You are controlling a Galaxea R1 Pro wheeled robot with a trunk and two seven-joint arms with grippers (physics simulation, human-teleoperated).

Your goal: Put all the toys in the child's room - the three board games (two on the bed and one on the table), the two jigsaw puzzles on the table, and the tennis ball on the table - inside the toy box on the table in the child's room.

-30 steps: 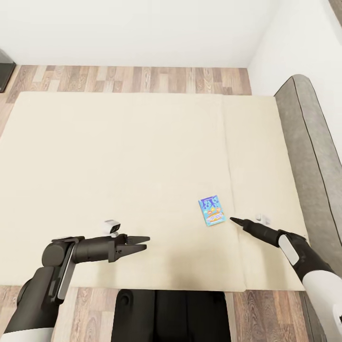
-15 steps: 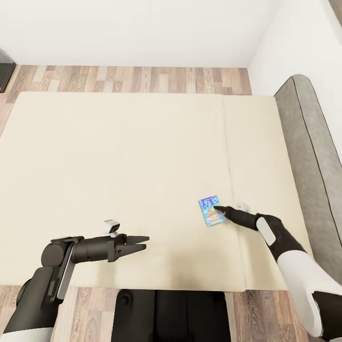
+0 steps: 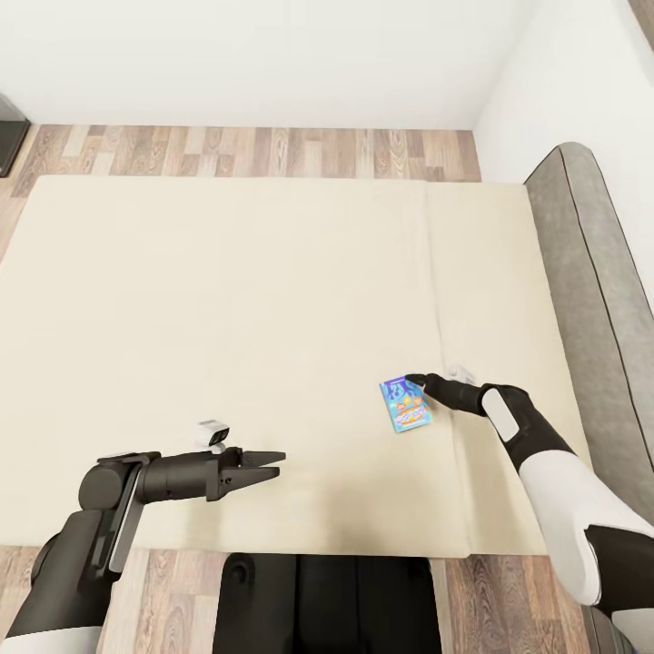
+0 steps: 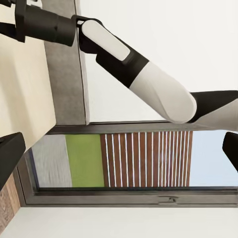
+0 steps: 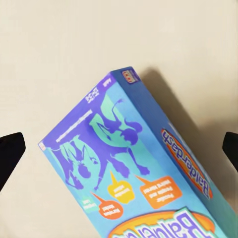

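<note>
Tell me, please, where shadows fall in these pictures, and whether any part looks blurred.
Right wrist view: the small blue board game casts a soft shadow on the bed; its print is sharp. Head view: even light, with only faint shadow under the left gripper. Left wrist view: no blur.

The small blue board game (image 3: pixel 405 404) lies flat on the bed (image 3: pixel 227 300). The right gripper (image 3: pixel 416 379) is above its 1 o'clock corner; the left gripper (image 3: pixel 272 464) hangs well apart at 8 o'clock.

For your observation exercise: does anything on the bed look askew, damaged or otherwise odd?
Only mildly. The blue game box lies flat on the bed but slightly skewed to its edges, beside the seam. It looks undamaged. The right hand is open above it.
</note>
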